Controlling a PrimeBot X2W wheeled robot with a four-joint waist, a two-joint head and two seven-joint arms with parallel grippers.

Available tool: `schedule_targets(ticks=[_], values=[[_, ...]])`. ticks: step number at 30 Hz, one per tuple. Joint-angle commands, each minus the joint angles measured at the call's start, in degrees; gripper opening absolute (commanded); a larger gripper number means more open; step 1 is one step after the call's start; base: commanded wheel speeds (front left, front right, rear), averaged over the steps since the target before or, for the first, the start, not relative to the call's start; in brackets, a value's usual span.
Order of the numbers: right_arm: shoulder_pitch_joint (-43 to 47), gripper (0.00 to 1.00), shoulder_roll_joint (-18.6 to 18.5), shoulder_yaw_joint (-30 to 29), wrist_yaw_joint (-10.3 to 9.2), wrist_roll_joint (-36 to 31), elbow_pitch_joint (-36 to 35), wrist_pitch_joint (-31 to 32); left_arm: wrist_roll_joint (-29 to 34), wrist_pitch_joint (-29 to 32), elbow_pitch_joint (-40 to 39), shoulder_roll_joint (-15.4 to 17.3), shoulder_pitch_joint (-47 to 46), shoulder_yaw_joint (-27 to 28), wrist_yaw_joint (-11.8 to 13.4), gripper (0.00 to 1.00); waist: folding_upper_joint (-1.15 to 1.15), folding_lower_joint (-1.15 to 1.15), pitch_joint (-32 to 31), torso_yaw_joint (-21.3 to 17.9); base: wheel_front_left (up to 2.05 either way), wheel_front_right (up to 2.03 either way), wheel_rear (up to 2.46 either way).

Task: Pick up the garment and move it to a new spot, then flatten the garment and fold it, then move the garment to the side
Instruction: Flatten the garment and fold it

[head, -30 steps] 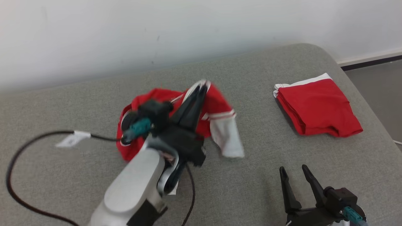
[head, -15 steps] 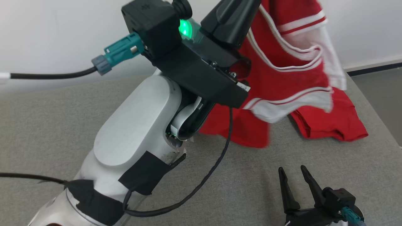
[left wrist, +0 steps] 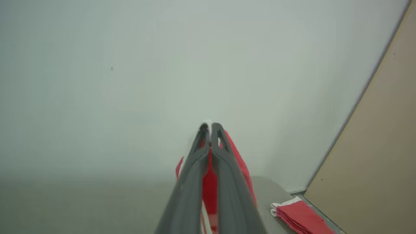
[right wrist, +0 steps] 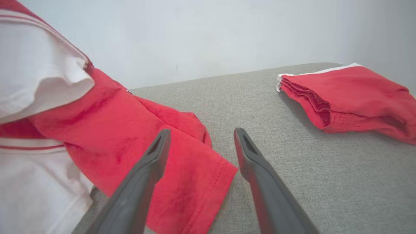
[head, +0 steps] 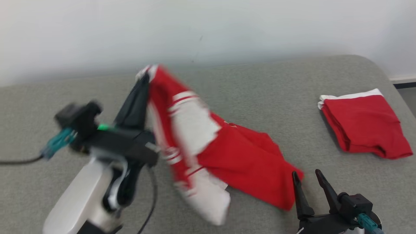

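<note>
- At the left of the head view, my left hand is raised above the worktop. Its fingers are pressed together on the white-trimmed edge of the garment.
- From that pinch the garment hangs down and to the right. Its red lower part lies on the worktop and a white sleeve droops toward the near edge; this stretch is blurred.
- Along the left wrist view I see the two fingers closed tip to tip, with red cloth between them and a scrap of white at the tips. The wall is behind.
- My right hand sits low at the near right, fingers apart and holding nothing.
- In the right wrist view the garment's red hem runs beneath the finger nearer the garment.
- A folded red pile rests at the far right of the worktop, well apart from the garment.
</note>
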Motion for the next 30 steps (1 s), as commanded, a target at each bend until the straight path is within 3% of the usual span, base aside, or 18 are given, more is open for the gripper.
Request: schedule_targets(ticks=[1, 9, 10, 11, 20, 26, 28, 30], values=[[0.4, 1.00, 0.0, 0.0, -0.14, -0.4, -0.4, 0.2, -0.2, -0.7, 0.3, 1.2, 2.2, 0.8, 0.7, 0.00, 0.00, 0.00, 0.8, 1.4, 0.00, 0.00, 0.00], [1.1, 1.00, 0.0, -0.3, -0.14, -1.5, -2.2, 1.7, -3.6, -2.6, 6.2, 5.5, 13.9, 7.8, 4.4, 0.00, 0.00, 0.00, 1.2, 3.0, 0.00, 0.00, 0.00], [1.1, 1.00, 0.0, -0.3, -0.14, -1.7, -2.4, 1.8, -4.1, -2.8, 7.1, 5.4, 14.6, 8.7, 4.9, 0.14, 0.00, 0.00, 1.2, 3.1, 0.00, 0.00, 0.00], [1.2, 1.00, 0.0, -0.3, -0.14, -1.9, -2.6, 2.0, -4.3, -2.8, 8.4, 5.2, 15.1, 9.1, 5.5, 1.00, 0.00, 0.00, 1.1, 3.2, 0.00, 0.00, 0.00], [1.7, 1.00, 0.0, -0.5, -0.14, -2.4, -3.9, 3.3, -5.6, -2.7, 13.2, 1.7, 18.3, 11.7, 9.9, 1.00, 0.00, 0.00, 0.4, 3.8, 0.00, 0.00, 0.00], [2.2, 1.00, 0.0, -0.1, -0.14, -2.0, -4.9, 3.7, -8.2, 1.2, 10.0, -1.7, 20.4, 7.9, 4.8, 1.00, 0.00, 0.00, 0.4, 3.9, 0.00, 0.00, 0.00], [2.2, 1.00, 0.0, 0.0, -0.14, -1.8, -5.1, 3.7, -8.8, 2.5, 9.6, -2.7, 20.1, 6.7, 4.0, 1.00, 0.00, 0.00, 0.6, 3.8, 0.00, 0.00, 0.00], [2.0, 1.00, 0.0, 0.1, -0.14, -1.6, -5.2, 3.8, -7.9, 4.2, 10.6, -2.9, 19.2, 5.2, 4.8, 1.00, 0.00, 0.00, 0.9, 3.5, 0.00, 0.00, 0.00]])
